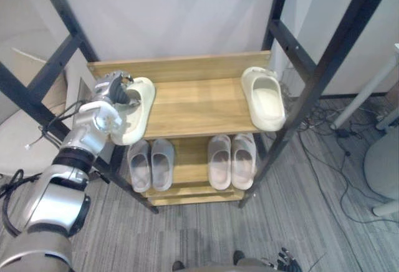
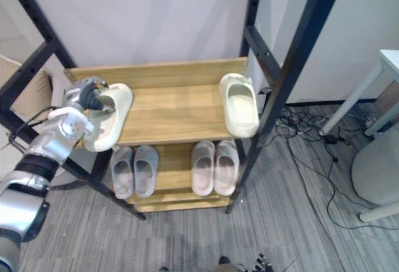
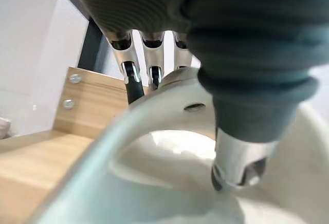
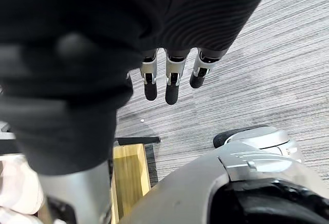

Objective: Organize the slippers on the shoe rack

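Already a grey pair (image 1: 151,163) and a pinkish pair (image 1: 232,160) line the lower shelf (image 1: 190,155). Left hand (image 1: 113,95) grips 1 cream slipper (image 1: 141,107) at the top shelf's (image 1: 194,105) left end, well apart from its mate (image 1: 265,101); pairing remains. Right hand (image 4: 167,78) hangs slack.

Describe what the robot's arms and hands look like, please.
The left arm is silver-grey, built of rounded segments with a black band near the wrist. The left hand has silver fingers with dark tips; its palm and thumb base sit under a dark ribbed cover. The right hand looks the same: silver, dark-tipped fingers below a dark ribbed cover.
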